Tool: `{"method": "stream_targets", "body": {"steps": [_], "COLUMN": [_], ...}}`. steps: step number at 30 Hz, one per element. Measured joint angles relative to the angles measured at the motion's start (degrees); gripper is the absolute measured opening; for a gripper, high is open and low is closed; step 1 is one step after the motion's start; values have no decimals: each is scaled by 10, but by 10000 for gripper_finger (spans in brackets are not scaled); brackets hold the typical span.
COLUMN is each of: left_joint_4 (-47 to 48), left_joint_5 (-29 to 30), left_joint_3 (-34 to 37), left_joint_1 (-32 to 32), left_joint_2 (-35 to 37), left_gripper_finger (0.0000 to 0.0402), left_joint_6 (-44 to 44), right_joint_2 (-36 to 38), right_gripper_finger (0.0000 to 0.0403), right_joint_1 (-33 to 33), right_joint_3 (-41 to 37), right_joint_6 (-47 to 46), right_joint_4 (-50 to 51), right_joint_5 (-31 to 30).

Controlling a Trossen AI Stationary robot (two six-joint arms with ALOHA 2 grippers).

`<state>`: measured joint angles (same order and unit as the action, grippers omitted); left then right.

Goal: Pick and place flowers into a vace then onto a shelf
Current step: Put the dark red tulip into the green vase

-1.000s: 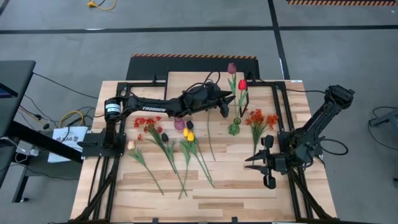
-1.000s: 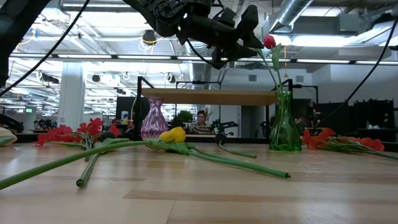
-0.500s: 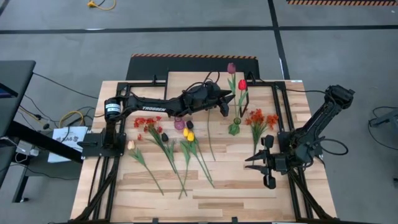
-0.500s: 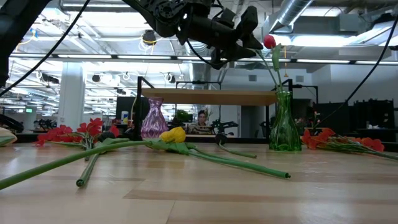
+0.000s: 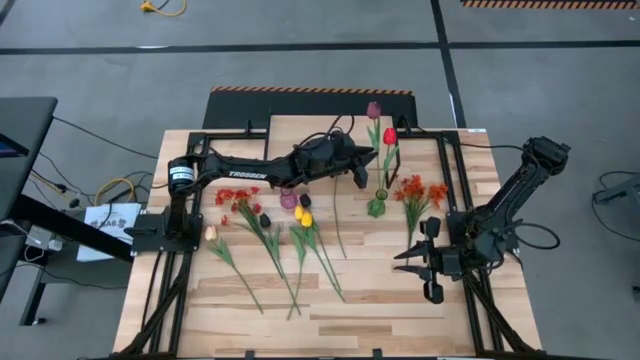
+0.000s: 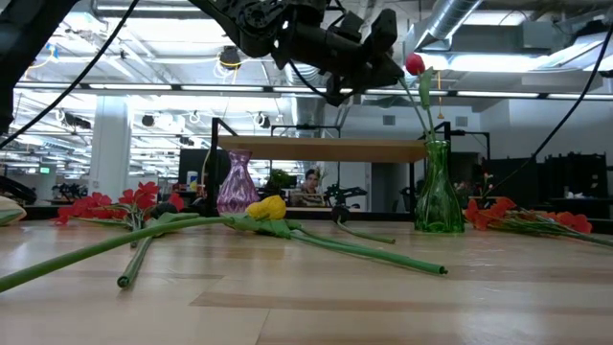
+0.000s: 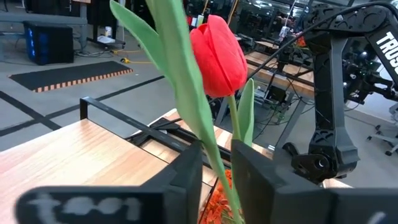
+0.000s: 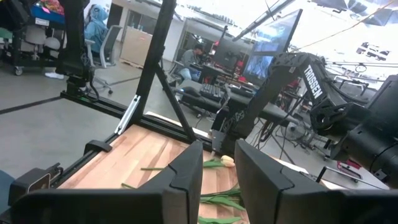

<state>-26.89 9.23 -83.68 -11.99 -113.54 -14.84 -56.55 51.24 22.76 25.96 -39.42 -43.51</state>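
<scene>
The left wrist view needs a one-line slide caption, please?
Left gripper with its jaws around the stem of a purple tulip; right arm behind.

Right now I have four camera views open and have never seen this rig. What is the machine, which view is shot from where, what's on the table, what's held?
It is a two-armed robot at a wood table. One view looks straight down, one looks level across the tabletop, and one camera sits on each wrist.

The left gripper is raised over the back of the table, its fingers on either side of the stem of a purple tulip that stands in the green vase. The right gripper waits near the table's right edge, holding nothing, jaws a little apart.

More flowers lie loose across the table. A purple vase stands by the low wooden shelf at the back.
</scene>
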Motion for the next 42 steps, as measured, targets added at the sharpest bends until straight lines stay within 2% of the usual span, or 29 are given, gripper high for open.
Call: {"method": "stream_targets", "body": {"steps": [8, 29, 34, 42], "left_joint_4": [0, 6, 8, 10], "left_joint_5": [0, -14, -14, -14], "left_joint_3": [0, 0, 0, 0], "left_joint_1": [0, 0, 0, 0], "left_joint_2": [0, 0, 0, 0], "left_gripper_finger": [4, 1, 19, 84], "left_joint_6": [5, 7, 7, 7], "right_joint_2": [0, 0, 0, 0], "right_gripper_finger": [87, 87, 87, 87], "right_joint_1": [0, 0, 0, 0], "right_joint_3": [0, 0, 0, 0], "right_joint_6": [0, 0, 0, 0], "right_joint_4": [0, 0, 0, 0], "right_joint_5": [0, 0, 0, 0]}}
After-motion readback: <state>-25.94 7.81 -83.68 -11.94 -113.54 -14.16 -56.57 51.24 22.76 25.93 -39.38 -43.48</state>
